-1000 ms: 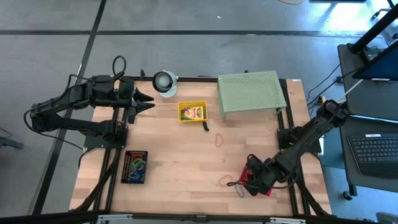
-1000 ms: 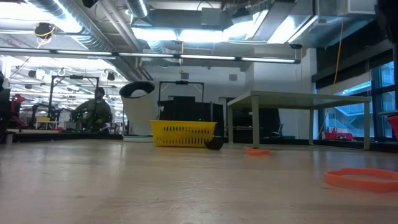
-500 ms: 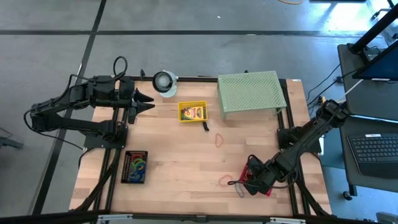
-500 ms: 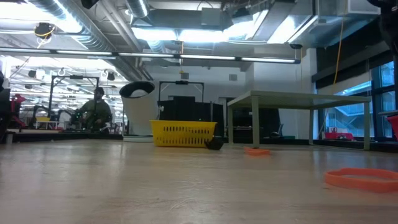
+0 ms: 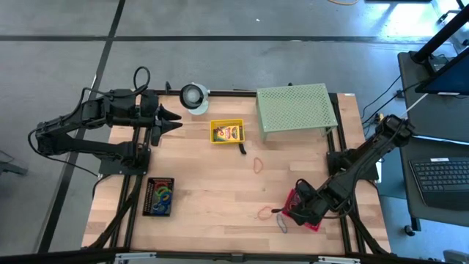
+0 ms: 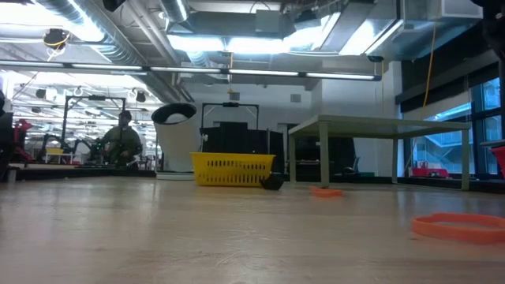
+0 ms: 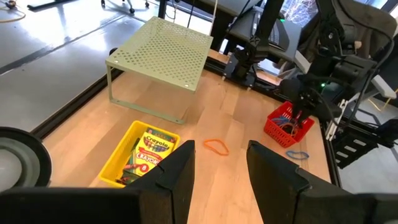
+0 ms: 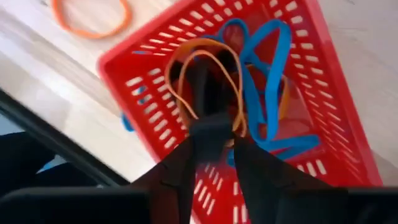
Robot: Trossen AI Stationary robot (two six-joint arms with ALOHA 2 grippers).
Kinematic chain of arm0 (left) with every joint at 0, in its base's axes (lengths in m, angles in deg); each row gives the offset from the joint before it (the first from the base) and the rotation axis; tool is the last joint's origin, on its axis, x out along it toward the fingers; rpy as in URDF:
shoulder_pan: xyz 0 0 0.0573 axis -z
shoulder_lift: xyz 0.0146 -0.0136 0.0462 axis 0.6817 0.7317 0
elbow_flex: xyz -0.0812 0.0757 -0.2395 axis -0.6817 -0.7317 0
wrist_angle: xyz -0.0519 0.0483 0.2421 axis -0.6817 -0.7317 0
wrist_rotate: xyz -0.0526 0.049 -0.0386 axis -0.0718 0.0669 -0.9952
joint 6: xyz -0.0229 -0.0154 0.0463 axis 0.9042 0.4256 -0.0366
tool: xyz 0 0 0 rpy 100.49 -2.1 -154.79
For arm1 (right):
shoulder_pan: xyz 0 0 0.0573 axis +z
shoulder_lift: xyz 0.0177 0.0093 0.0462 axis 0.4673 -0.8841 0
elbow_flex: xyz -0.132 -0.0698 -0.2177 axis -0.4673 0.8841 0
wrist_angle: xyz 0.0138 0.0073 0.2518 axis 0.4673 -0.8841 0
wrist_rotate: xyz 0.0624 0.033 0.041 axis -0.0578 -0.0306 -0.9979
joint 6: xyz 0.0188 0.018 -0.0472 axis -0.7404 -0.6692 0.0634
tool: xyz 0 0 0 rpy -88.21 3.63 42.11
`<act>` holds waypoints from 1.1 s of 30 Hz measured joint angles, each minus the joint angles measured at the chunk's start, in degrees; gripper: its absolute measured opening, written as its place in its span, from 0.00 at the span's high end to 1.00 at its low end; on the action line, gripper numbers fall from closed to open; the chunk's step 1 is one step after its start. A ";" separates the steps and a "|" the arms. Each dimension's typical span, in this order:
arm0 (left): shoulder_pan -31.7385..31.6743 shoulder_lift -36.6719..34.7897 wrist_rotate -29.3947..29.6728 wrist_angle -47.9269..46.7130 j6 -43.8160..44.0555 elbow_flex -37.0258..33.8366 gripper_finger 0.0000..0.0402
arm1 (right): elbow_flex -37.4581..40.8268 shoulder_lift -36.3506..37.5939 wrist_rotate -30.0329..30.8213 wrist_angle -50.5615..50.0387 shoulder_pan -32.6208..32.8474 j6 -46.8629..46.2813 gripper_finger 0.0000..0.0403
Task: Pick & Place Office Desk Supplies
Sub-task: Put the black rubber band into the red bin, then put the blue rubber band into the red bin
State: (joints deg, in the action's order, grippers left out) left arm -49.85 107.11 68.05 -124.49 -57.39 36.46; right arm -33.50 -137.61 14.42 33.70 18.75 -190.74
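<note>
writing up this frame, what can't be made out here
- Red basket in the high view: largely covered by the right arm.
- Black tray: contents too small to name.
- Yellow basket in the low view: its contents sit behind its wall.

A robotics lab or workshop in a big open industrial hall. Bare ducts [image 6: 118,35] and strip lights [image 6: 260,43] run under the unfinished ceiling, and the floor [image 5: 220,59] is grey concrete marked with dark lines. The butcher-block table [image 5: 212,191] sits in a black metal frame with arms bolted to it. Beside it stands a desk with a keyboard [image 5: 443,174], and a person [image 6: 121,140] sits at a cluttered bench across the room.
</note>
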 joint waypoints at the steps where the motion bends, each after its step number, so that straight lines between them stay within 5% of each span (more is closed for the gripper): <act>1: 0.01 0.00 0.00 0.01 0.08 0.00 0.65 | 0.02 -0.11 0.02 -0.16 0.00 0.01 0.72; 10: 0.02 0.00 0.02 0.31 0.45 0.00 0.65 | 0.03 -0.06 0.43 -5.74 -1.12 0.04 0.63; 33: 0.00 0.00 0.39 0.75 1.93 0.00 0.65 | 9.01 -0.15 0.93 1.15 -11.00 10.68 0.80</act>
State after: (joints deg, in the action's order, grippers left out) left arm -49.85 107.11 68.45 -123.73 -55.45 36.46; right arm -24.49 -137.77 15.34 34.85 7.75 -180.06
